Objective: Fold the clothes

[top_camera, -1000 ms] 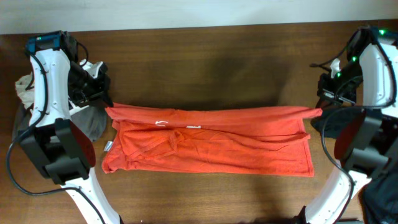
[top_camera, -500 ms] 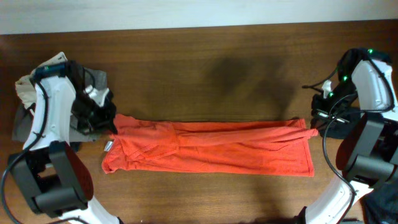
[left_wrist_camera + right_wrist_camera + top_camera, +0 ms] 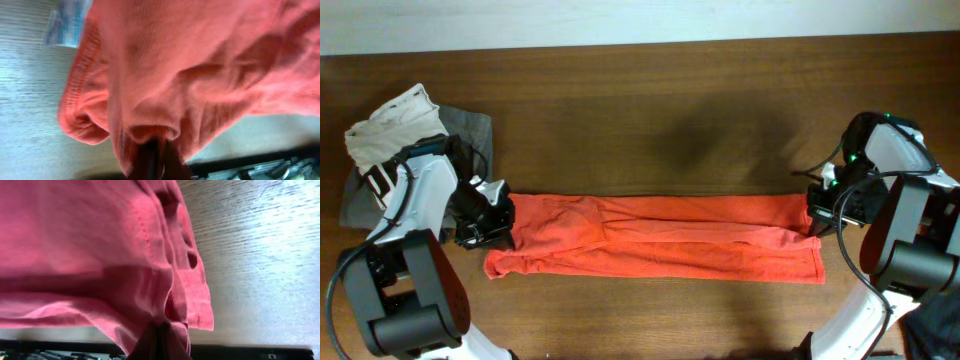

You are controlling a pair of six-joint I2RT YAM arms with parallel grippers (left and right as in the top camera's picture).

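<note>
The orange-red T-shirt (image 3: pixel 660 235) lies in a long folded strip across the middle of the table (image 3: pixel 650 110). The left gripper (image 3: pixel 500 222) pinches its left end and the right gripper (image 3: pixel 813 215) its right end, both clamped on cloth.

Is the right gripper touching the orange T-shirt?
Touching. The right wrist view shows the right gripper shut on a pinched fold at the edge of the orange T-shirt.

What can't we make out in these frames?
- T-shirt print: folded out of sight, every view.
- Left gripper fingertips: left wrist, cloth drapes over them; overhead, the gripper body covers them.
- Grey garment: overhead, partly under white garment and left arm.
</note>
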